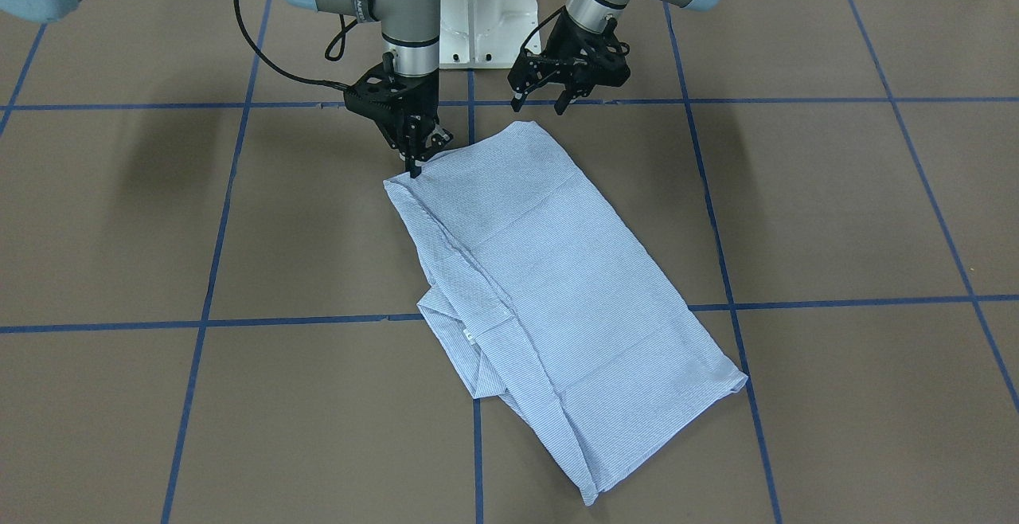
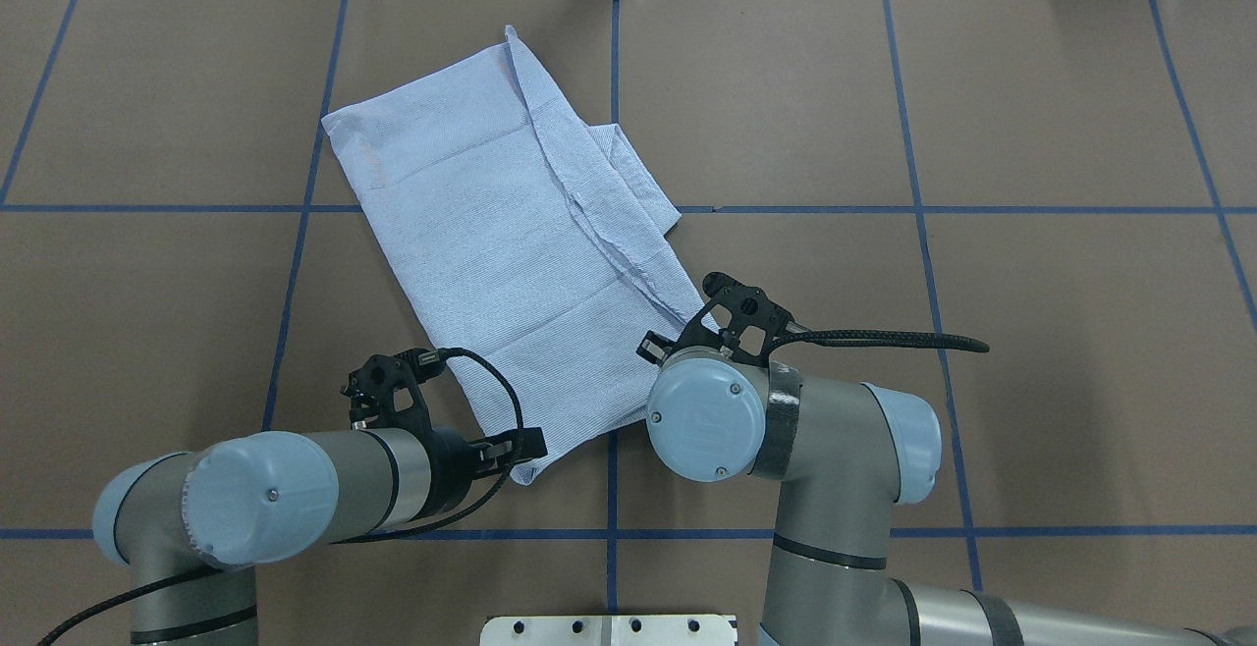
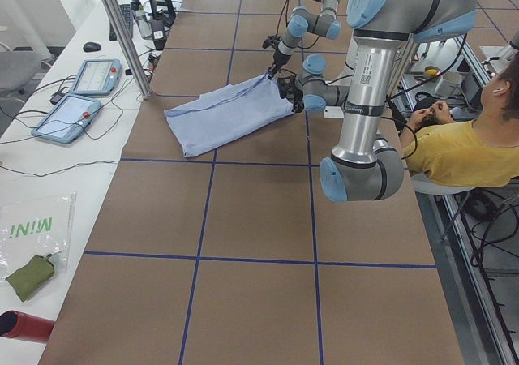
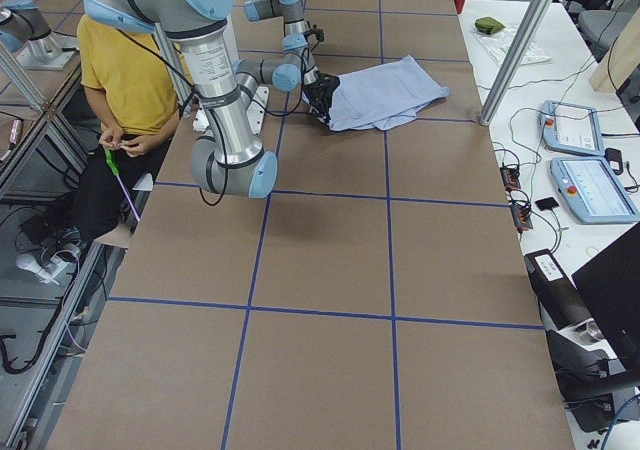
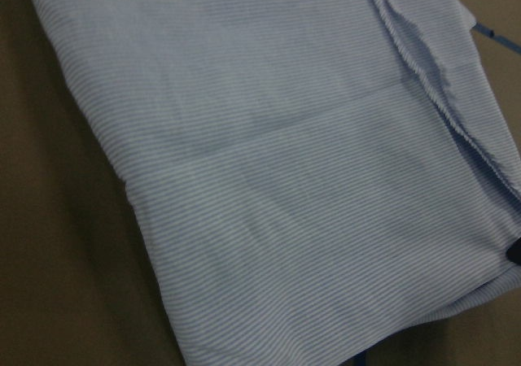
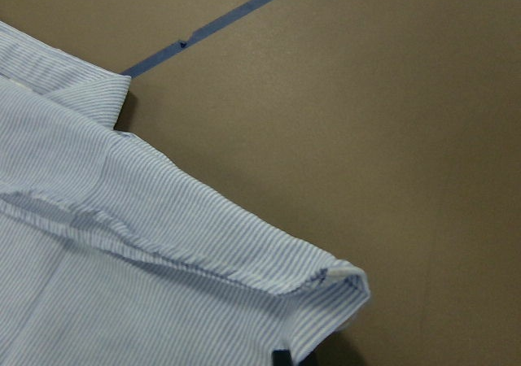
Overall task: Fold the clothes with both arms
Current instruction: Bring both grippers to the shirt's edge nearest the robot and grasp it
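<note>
The right gripper (image 1: 413, 167) looks clenched on a corner of the folded shirt (image 1: 557, 285), though its 2 fingers (image 1: 414, 158) blur together. The left gripper (image 1: 540, 103) hangs spread wide just above the neighbouring corner, touching nothing. The shirt lies diagonally on the table (image 1: 828, 205); overhead, the arms (image 2: 835, 430) hide both grippers' tips.

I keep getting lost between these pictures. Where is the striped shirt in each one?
Front-facing: shirt at centre, lying diagonally.
Overhead: shirt upper centre-left.
Left side: shirt far, upper middle.
Right side: shirt far, upper middle.
Left wrist: shirt fills the frame.
Right wrist: shirt corner, lower left.
Landmark: the blue tape line passing under the shirt.
</note>
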### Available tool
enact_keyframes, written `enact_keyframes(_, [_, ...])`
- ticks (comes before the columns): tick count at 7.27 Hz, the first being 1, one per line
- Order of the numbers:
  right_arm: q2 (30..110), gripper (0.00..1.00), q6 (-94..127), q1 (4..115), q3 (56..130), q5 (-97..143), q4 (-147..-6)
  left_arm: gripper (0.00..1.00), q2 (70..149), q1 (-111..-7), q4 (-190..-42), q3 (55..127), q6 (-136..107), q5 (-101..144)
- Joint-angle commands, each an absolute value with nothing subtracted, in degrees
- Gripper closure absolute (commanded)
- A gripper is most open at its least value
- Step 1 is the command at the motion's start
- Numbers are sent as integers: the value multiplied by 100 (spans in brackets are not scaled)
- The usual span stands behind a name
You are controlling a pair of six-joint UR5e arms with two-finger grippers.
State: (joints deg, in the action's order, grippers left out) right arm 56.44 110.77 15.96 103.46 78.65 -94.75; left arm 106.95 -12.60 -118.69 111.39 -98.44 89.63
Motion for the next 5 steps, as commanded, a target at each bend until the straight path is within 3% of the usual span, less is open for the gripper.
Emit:
enact_keyframes(1, [5625, 100, 11074, 1591, 10354, 7831, -9475, 46, 10731, -1187, -11848, 10934, -10437, 8930])
enact_keyframes(5, [5608, 100, 11083, 1565, 10362, 7831, -9475, 48, 10775, -1274, -11856, 10872, -10617, 8921])
